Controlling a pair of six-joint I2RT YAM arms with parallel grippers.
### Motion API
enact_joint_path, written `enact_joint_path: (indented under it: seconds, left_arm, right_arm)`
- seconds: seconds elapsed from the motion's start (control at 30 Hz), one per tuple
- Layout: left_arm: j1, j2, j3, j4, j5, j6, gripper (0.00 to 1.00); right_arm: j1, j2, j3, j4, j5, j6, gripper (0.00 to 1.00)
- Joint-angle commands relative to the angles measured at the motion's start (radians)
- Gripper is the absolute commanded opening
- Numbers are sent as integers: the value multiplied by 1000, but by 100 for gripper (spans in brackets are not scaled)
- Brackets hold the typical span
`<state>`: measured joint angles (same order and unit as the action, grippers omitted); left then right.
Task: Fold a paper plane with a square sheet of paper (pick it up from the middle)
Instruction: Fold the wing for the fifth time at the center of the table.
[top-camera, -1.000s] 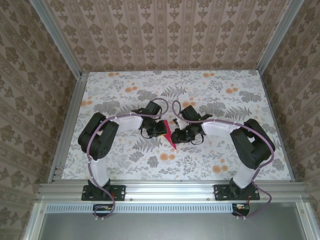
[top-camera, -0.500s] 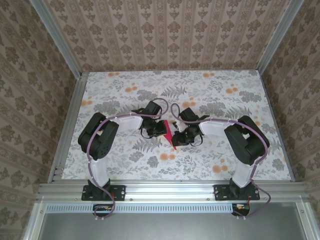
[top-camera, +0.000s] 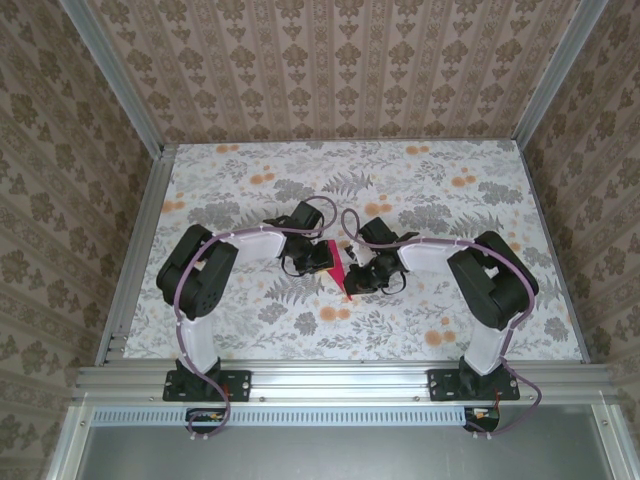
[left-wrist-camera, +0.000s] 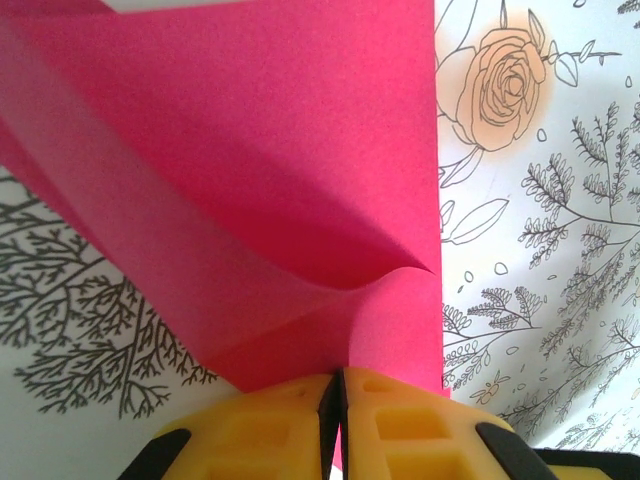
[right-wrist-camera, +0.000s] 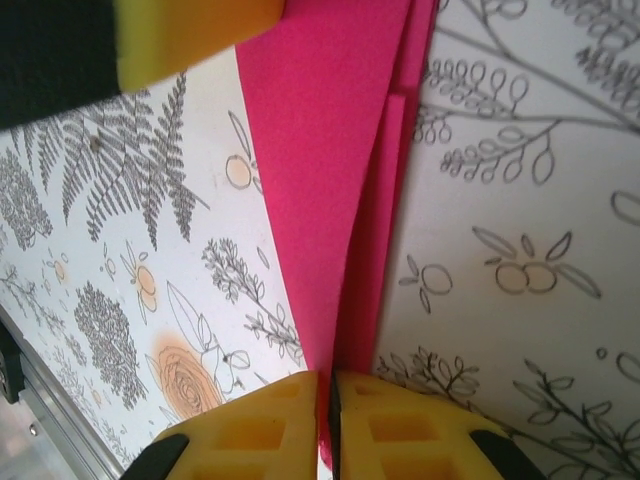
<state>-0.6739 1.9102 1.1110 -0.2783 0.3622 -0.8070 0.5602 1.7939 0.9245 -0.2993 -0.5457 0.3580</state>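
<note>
Both arms bend in toward the middle of the flowered tabletop (top-camera: 250, 180), and right between them sits the magenta sheet of paper (top-camera: 341, 272), creased into a narrow, pointed shape. From above, the left hand (top-camera: 322, 258) is at the paper's left side and the right hand (top-camera: 360, 274) at its right. The two are close together with only the paper between them.

Over to the left wrist camera: the left hand (left-wrist-camera: 335, 385) has its yellow fingers (left-wrist-camera: 270, 430) pressed together, and the sheet of paper (left-wrist-camera: 280, 180) runs straight down into the slit between them, so it is pinching the paper's edge. The sheet bulges there, one layer curling over another, and its straight right edge lies against the rose print.

Now the right wrist camera: the right hand (right-wrist-camera: 328, 390) is pinching too, its yellow fingers (right-wrist-camera: 250, 430) closed on the narrow end of the sheet of paper (right-wrist-camera: 320, 130), which fans away in overlapping folded layers. In the top-left corner, a yellow finger of the left hand (right-wrist-camera: 190, 30) shows just beside the paper's edge. Whether the paper rests on the tabletop or hangs just above it cannot be told.
</note>
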Motion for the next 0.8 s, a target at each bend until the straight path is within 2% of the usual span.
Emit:
enact_joint_path:
  seconds: [0.0,0.47,0.77]
  left_arm:
    - [-5,124,-52,-121,-141,12,14]
    - [-7,124,-44,-129,-142,12,14]
    - [-12,115,-43,-129,-140,17,14]
  right_arm:
    - [9,-20,-59,-117,-17,-24,12]
    - [9,-99,-112,-116,-12,-19,8]
    - [18,-217,-31,-98,84,-20,23]
